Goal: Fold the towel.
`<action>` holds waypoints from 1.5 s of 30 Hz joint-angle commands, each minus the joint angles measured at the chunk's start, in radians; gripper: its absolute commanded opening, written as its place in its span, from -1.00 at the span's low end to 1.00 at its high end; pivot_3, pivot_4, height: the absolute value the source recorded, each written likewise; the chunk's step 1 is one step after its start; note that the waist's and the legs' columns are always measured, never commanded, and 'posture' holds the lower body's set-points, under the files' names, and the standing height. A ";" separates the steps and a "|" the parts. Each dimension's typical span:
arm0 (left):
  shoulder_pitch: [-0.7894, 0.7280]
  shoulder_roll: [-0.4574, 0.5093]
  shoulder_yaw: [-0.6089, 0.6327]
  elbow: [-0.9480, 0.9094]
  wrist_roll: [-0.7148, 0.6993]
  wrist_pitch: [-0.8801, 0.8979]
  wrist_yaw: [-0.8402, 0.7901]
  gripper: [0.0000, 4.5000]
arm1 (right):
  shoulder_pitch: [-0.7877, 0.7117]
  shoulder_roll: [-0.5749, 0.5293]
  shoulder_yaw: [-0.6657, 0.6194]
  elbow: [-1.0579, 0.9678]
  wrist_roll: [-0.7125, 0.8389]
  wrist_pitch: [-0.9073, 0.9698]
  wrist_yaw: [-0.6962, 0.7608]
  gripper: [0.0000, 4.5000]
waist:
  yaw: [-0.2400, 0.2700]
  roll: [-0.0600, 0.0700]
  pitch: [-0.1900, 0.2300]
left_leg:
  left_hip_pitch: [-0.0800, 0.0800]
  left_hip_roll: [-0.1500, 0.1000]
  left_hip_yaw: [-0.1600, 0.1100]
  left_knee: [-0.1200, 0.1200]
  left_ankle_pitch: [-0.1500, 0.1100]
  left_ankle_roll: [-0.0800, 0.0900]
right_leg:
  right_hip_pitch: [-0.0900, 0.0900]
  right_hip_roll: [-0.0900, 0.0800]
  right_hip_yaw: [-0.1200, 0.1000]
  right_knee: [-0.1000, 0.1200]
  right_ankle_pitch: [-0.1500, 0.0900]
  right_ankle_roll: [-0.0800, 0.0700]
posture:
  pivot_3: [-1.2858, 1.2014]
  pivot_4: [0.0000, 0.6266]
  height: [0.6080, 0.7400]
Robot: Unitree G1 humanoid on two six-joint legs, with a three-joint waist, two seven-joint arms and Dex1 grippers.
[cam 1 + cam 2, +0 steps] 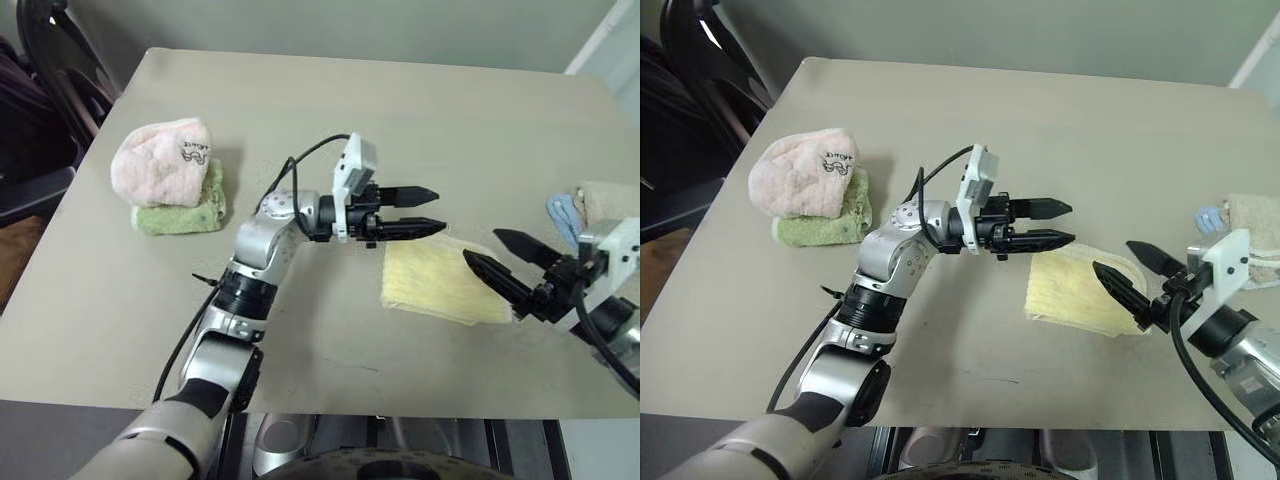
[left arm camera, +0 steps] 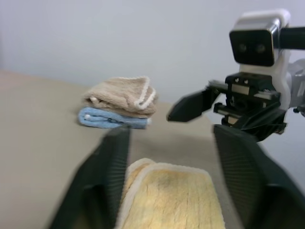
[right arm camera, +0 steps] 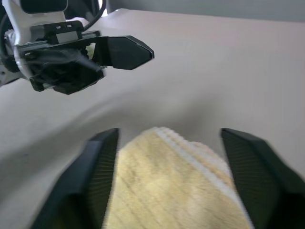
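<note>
The towel (image 1: 440,282), pale yellow and fluffy, lies folded into a small rectangle on the table (image 1: 400,110), right of centre. My left gripper (image 1: 438,210) hovers level over the towel's far left corner, pointing right, open and holding nothing. At the towel's right edge my right gripper (image 1: 482,246) points left, also open and empty, its fingertips just above the cloth. In the left wrist view the towel (image 2: 171,195) lies below and between the spread fingers (image 2: 112,181). In the right wrist view the towel (image 3: 167,191) sits between that gripper's fingers (image 3: 97,176).
A pink towel (image 1: 165,160) rests on a folded green one (image 1: 185,212) at the table's left. A beige towel (image 1: 605,200) over a blue one (image 1: 565,212) lies at the right edge. A dark chair (image 1: 60,50) stands beyond the far left corner.
</note>
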 commanded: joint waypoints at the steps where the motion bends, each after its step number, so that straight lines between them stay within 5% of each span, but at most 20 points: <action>1: 0.031 0.018 -0.011 -0.053 -0.004 -0.047 -0.023 -0.33 | -0.015 0.010 0.009 0.007 0.005 -0.034 0.010 -0.07 | -0.001 0.000 0.000 | 0.000 0.000 0.000 0.000 0.000 0.000 | 0.000 0.000 0.000 0.000 0.000 0.000 | 0.03 -0.52 0.89; 5: 0.061 0.031 -0.028 -0.054 -0.015 -0.042 -0.044 -0.97 | -0.028 0.015 0.038 0.030 -0.010 -0.050 0.021 -0.71 | -0.002 0.000 0.000 | 0.000 0.000 0.000 0.000 -0.001 0.000 | 0.000 0.000 0.000 -0.001 0.000 -0.001 | 0.03 -0.52 0.89; 7: 0.067 0.029 -0.039 -0.023 -0.003 -0.052 -0.047 -1.00 | -0.041 0.026 0.050 0.053 -0.005 -0.053 0.013 -0.99 | -0.002 0.000 0.000 | 0.000 0.000 0.000 0.000 -0.001 0.000 | 0.000 0.000 -0.001 -0.001 0.002 -0.005 | 0.03 -0.52 0.89; 15: 0.086 -0.018 -0.090 0.070 0.080 -0.135 0.003 -1.00 | -0.091 0.076 0.134 0.145 -0.088 -0.079 -0.002 -0.99 | -0.005 0.000 0.000 | 0.000 0.001 0.000 0.000 -0.001 0.000 | -0.001 0.000 -0.001 -0.002 0.005 -0.008 | 0.03 -0.52 0.89; 24: 0.043 -0.028 -0.220 0.316 0.198 -0.223 -0.126 -1.00 | -0.137 0.230 0.349 0.387 -0.380 -0.249 0.019 -0.99 | -0.010 0.003 -0.001 | 0.000 0.001 0.000 -0.001 -0.001 0.001 | -0.002 0.000 -0.002 -0.001 0.007 -0.008 | 0.03 -0.52 0.89; 36: 0.058 -0.062 -0.202 0.408 0.264 -0.290 -0.068 -1.00 | -0.139 0.321 0.394 0.596 -0.486 -0.366 0.082 -0.99 | -0.011 0.007 -0.003 | 0.001 0.001 -0.001 -0.001 -0.003 0.006 | 0.004 -0.001 -0.002 -0.014 0.015 -0.007 | 0.03 -0.52 0.89; 42: 0.044 -0.039 -0.157 0.350 0.220 -0.232 -0.092 -1.00 | -0.114 0.270 0.365 0.478 -0.425 -0.297 0.121 -0.99 | -0.011 0.008 -0.003 | 0.001 0.001 -0.001 -0.001 -0.003 0.010 | 0.004 0.000 -0.002 -0.014 0.016 -0.013 | 0.03 -0.52 0.89; 45: 0.026 -0.012 -0.119 0.282 0.180 -0.181 -0.101 -1.00 | -0.082 0.204 0.285 0.321 -0.242 -0.164 0.139 -0.72 | -0.011 0.009 -0.003 | 0.000 0.001 -0.001 -0.002 0.002 0.001 | 0.003 0.000 -0.002 -0.014 0.014 -0.016 | 0.03 -0.52 0.89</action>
